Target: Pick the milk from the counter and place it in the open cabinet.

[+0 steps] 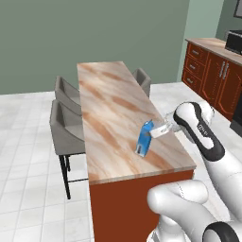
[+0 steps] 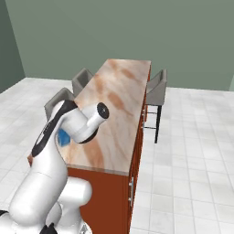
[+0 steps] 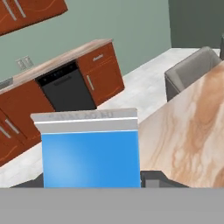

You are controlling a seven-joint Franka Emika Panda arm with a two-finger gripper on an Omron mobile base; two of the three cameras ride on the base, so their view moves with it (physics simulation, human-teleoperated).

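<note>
While the milk point(image 1: 143, 139) is held tilted above the tabletop point(image 1: 113, 108) near its front end, the gripper point(image 1: 159, 131) sits against the carton's upper part from the arm's side. From the hand view, the milk point(image 3: 89, 151) looms close between the dark finger tips point(image 3: 159, 178), one of which shows just beside the carton's right edge. The gripper appears clenched on the milk, so the grasp step looks to be finished.

The next move would call for a carry toward the open cabinet, which likely means turning or driving the base, since no such cabinet is plainly identifiable from this position. A tilted carton could slip or swing if the hold is only on the top.

The left base view gives the carton's lean and its place above the slab, with grey stools point(image 1: 66, 125) along the far side. The right base view hides most of it behind the arm, leaving a sliver of blue point(image 2: 63, 136). The hand view adds red-brown lower cabinets point(image 3: 103, 72) and a black dishwasher point(image 3: 66, 87) across the floor.
</note>
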